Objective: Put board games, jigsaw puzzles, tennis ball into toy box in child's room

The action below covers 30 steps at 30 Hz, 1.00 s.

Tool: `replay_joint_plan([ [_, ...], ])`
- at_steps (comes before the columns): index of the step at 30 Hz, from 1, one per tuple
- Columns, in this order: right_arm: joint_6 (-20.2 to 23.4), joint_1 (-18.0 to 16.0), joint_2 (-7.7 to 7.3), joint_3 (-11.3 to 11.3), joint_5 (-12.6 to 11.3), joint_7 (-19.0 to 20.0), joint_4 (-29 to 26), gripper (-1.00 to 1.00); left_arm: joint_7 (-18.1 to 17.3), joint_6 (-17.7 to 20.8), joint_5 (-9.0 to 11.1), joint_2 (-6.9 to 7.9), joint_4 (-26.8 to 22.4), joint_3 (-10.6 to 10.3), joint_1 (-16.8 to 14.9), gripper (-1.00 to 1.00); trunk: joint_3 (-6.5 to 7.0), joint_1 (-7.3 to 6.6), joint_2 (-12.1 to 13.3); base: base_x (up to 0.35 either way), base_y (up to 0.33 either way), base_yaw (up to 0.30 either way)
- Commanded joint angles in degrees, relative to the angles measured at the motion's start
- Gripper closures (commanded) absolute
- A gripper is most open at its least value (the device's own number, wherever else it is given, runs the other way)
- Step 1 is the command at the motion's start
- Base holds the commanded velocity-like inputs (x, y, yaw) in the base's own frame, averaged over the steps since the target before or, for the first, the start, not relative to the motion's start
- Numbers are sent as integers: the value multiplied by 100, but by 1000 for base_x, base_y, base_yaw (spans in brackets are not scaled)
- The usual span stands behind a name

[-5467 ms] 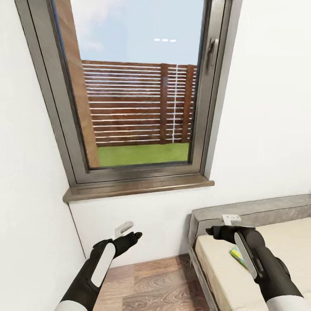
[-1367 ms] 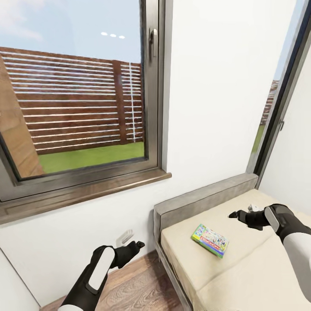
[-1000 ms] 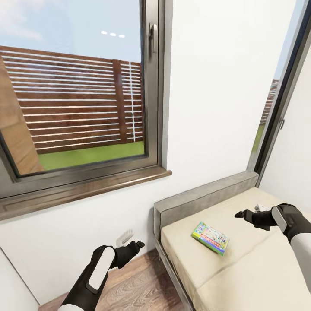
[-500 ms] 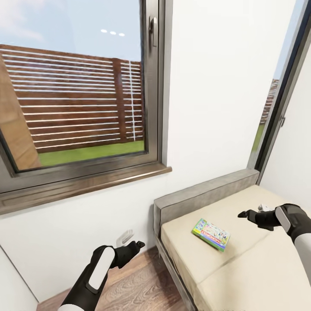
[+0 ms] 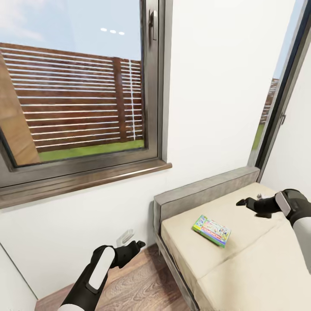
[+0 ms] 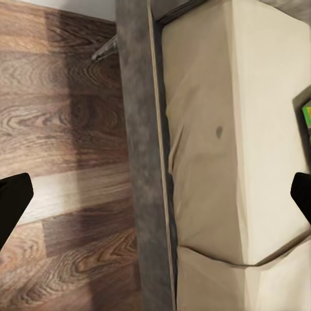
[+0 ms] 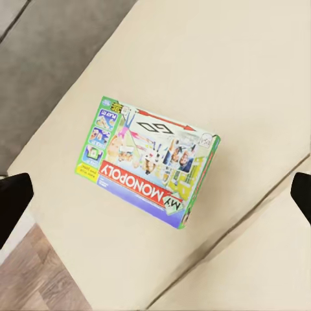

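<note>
— Where were my arms at that moment?

— My right arm reached in from the right edge of the head frame, forearm roughly level, with the right pincer (image 5: 247,201) out over the far part of the bed (image 5: 242,259), fingers pointing toward the frame's left. My left arm came up from the bottom left, bent, with the left pincer (image 5: 134,246) low above the wood floor (image 5: 138,289), beside the bed's grey frame.

— Were the pincers open?

— In each wrist frame I saw the two dark fingertips (image 7: 13,194) far apart at opposite edges, gripping nothing, so both pincers were spread wide.

— What did the wrist cameras add?

— The right wrist looked straight down on the Monopoly box (image 7: 152,161) and I could read its printing, which the head frame left as a colourful blur. The left wrist showed the grey frame rail (image 6: 144,162) between floor planks and beige mattress, with just a green sliver of the box at one edge.

— And the box itself?

— It lay flat on the mattress in the lower middle-right of the head frame (image 5: 211,230), left of the right pincer and apart from it. Its long axis ran diagonally, from upper left to lower right.
</note>
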Motion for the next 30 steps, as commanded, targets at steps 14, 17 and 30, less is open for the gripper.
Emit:
replay_joint_plan([
  [14, 421, -908, -6, -13, 30, -9, 307, -100, 45, 30, 85, 2, -9, 14, -6, -100, -259, 308, -566, 0, 0, 0],
  [17, 421, -945, -4, -9, 29, -9, 322, -100, 46, 31, 140, 7, -9, 23, -6, -100, -312, 374, -686, 0, 0, 0],
  [30, 421, -984, -19, -16, -5, 65, 366, -100, 86, 32, 374, 14, -9, 32, -7, -100, -546, 659, -1208, 0, 0, 0],
])
